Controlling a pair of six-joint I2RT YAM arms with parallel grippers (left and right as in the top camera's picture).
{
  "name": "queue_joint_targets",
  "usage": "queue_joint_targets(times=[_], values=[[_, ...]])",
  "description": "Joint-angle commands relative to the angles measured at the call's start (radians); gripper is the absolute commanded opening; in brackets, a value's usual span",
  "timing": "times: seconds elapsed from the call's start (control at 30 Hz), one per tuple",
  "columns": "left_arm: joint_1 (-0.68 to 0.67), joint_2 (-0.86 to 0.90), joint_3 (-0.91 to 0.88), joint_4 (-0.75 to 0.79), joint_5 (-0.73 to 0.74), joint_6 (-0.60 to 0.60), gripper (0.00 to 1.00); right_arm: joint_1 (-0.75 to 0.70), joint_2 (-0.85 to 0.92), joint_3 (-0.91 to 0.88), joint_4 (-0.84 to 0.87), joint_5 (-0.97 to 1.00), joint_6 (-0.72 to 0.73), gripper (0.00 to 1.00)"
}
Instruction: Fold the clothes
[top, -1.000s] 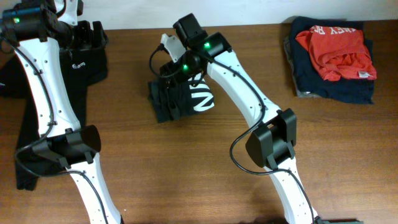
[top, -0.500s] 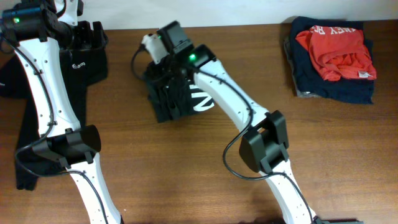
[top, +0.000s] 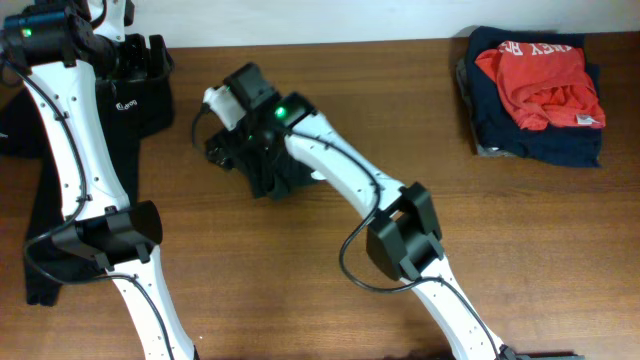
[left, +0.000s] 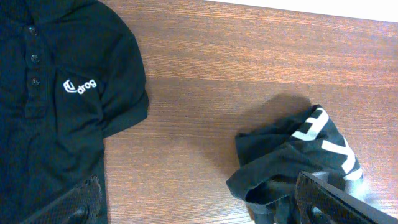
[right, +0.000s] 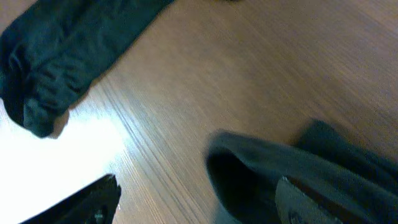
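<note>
A black polo (left: 56, 106) with a small white chest logo lies flat on the wooden table (top: 250, 290). A stack of red-orange and navy garments (top: 540, 90) sits far from the polo at the table's opposite end. The black T-shirt (left: 298, 158) lies bunched in a heap just right of the polo, bare wood between them and part of its white lettering showing. From overhead the right arm (top: 340, 180) crosses the heap and hides most of it. The right gripper (right: 193, 202) is low on the heap's polo side with its fingers apart, one over bare wood and the other above a raised fold of the shirt, nothing clamped. The left gripper (left: 205, 211) hangs above the polo's edge, its fingers spread wide and empty.
</note>
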Motion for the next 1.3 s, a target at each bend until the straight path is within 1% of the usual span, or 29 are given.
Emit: queue_joint_targets(times=[0.0,0.07,0.13,0.27,0.3,0.33,0.37,0.47,0.6,0.7,0.8,1.0,1.03,1.1,1.2,1.23,1.27], values=[[0.003,0.007,0.012,-0.002,0.011,0.016,0.99,-0.057,-0.07,0.172,-0.158,0.013,-0.003,0.88],[0.003,0.011,0.012,-0.002,0.011,0.016,0.99,-0.077,-0.074,0.241,-0.272,0.017,-0.004,0.89],[0.003,0.017,0.012,-0.001,0.011,0.016,0.99,-0.095,-0.074,0.27,-0.378,0.017,-0.004,0.88],[0.003,0.029,0.012,0.002,0.011,0.016,0.99,-0.094,-0.064,0.224,-0.483,0.022,-0.004,0.69],[0.003,0.034,0.012,0.006,0.011,0.016,0.99,-0.084,-0.061,0.185,-0.494,0.024,-0.005,0.62],[0.003,0.034,0.012,0.006,0.011,0.016,0.99,-0.076,-0.061,0.152,-0.492,0.025,-0.014,0.58],[0.003,0.035,0.012,0.006,0.011,0.016,0.99,-0.068,-0.061,0.121,-0.488,0.032,-0.015,0.57],[0.003,0.035,0.012,0.006,0.006,0.016,0.99,-0.039,-0.061,0.013,-0.441,0.055,-0.015,0.57],[0.003,0.035,0.012,0.005,-0.034,0.016,0.99,-0.011,-0.061,-0.08,-0.36,0.061,-0.013,0.55],[0.003,0.035,0.012,0.006,-0.056,0.016,0.99,0.016,-0.061,-0.12,-0.285,0.127,0.025,0.55],[0.003,0.035,0.012,0.006,-0.079,0.016,0.99,0.028,-0.061,-0.139,-0.247,0.158,0.049,0.53],[0.005,0.035,0.012,0.005,-0.171,0.015,0.99,0.04,-0.036,-0.162,-0.195,0.294,0.135,0.41],[0.01,0.035,0.012,0.005,-0.172,0.015,0.99,0.039,-0.032,-0.162,-0.188,0.309,0.151,0.39],[0.023,0.035,0.012,0.006,-0.172,0.008,0.99,0.039,-0.023,-0.168,-0.168,0.325,0.168,0.31],[0.052,0.035,0.012,0.007,-0.174,-0.016,0.99,0.048,-0.021,-0.17,-0.153,0.327,0.172,0.08],[0.062,0.035,0.012,0.007,-0.173,-0.018,0.99,0.055,-0.021,-0.17,-0.153,0.327,0.172,0.04],[0.075,0.035,0.012,0.006,-0.173,-0.019,0.99,0.065,-0.023,-0.17,-0.156,0.327,0.172,0.04]])
